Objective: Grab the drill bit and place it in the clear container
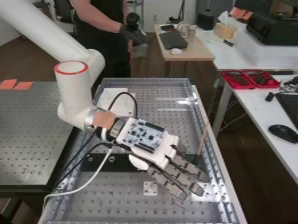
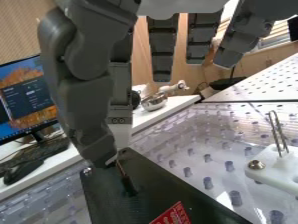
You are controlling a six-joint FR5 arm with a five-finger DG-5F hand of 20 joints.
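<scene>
Robot hand (image 2: 83,100) pinching the slim drill bit (image 2: 128,185), brassy up top, dark below, over the flat black plate (image 2: 110,202). Grasp step, prob. nearly done; next, lift clear w/o slip, then carry.

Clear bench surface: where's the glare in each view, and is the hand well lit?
High view: pale glare streaks lie on the clear bench surface toward its far end. Wrist view: bright reflections between the studs on that surface, highlights on the metal bowl, and the hand dark against the brighter background.
</scene>
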